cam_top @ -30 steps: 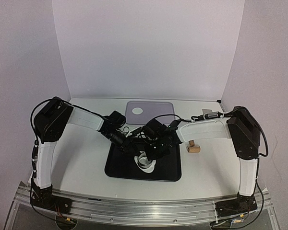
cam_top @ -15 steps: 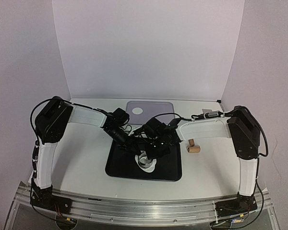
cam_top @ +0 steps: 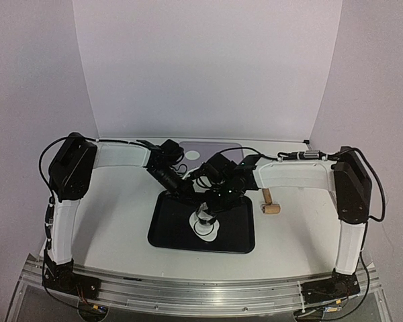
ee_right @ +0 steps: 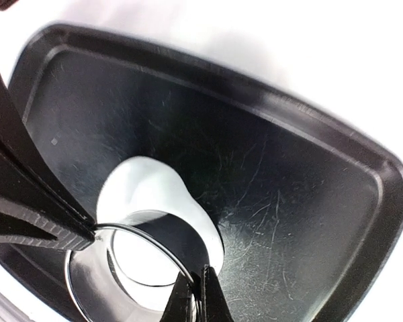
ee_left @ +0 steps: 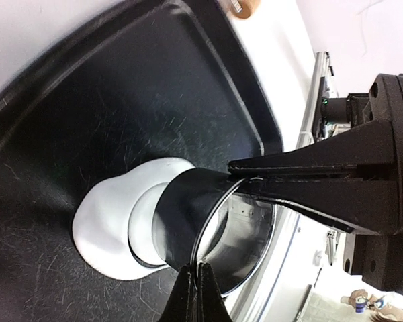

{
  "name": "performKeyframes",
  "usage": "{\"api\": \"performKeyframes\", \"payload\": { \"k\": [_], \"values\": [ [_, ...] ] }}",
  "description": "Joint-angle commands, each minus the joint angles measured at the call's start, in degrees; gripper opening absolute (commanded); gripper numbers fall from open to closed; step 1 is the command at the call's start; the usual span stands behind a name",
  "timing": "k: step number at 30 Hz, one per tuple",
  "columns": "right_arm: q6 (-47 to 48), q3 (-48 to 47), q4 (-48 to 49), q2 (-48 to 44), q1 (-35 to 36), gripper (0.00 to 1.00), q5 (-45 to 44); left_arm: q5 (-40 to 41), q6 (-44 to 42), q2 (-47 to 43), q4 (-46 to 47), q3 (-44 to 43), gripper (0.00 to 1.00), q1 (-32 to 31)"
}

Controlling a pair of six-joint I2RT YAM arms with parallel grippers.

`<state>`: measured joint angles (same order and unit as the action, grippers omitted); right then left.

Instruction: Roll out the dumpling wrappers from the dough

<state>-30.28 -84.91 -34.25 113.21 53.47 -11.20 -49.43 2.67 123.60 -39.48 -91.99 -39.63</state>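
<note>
Left jaws, right jaws both nipped on ring cutter (ee_left: 188, 211) rim; dough (ee_left: 104, 215) looks soft, likely sticky, tearable: lift at edge.

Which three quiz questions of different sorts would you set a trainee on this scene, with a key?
1. True or false: the ring cutter is pinched at its rim by both the left end effector and the right end effector.
2. Where does the wooden roller lie? A: in the left end effector. B: on the table, right of the black tray. C: inside the ring cutter.
3. What lies on the purple tray at the back?

Key: 1 true. 2 B. 3 one round dumpling wrapper.
</note>
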Motion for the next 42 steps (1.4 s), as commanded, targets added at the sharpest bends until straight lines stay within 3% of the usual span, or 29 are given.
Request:
{"api": "performKeyframes", "payload": {
  "k": [1,6,14,19,24,33,42],
  "values": [
    [-1.6,-6.8,1.8,-5.5,-1.9,0.0,-4.5,0.2,-4.4,-4.7,-10.0,-2.6,0.0,2.3],
    [-2.7,-16.7,2.9,0.2,1.2,0.0,-2.4,3.1,-5.7,-10.4,-9.7,1.1,0.0,7.5],
    [-5.6,-45.1,7.5,22.5,8.0,0.0,5.4,10.2,-11.0,-21.9,-11.3,9.8,0.0,20.7],
    [-9.6,-53.6,14.1,31.8,10.2,0.0,9.4,13.0,-16.2,-24.5,-13.9,16.4,0.0,30.0],
    [-11.5,-61.4,17.9,38.5,12.8,0.0,10.7,15.1,-20.7,-26.0,-13.1,23.1,0.0,34.6],
    [-14.7,-57.5,19.1,40.7,14.6,0.0,10.8,14.4,-25.0,-22.0,-7.0,30.5,0.0,39.4],
    [-11.4,-52.9,19.5,36.0,14.6,0.31,10.6,12.7,-27.3,-19.7,-5.9,30.7,0.0,39.5]
  ]
}}
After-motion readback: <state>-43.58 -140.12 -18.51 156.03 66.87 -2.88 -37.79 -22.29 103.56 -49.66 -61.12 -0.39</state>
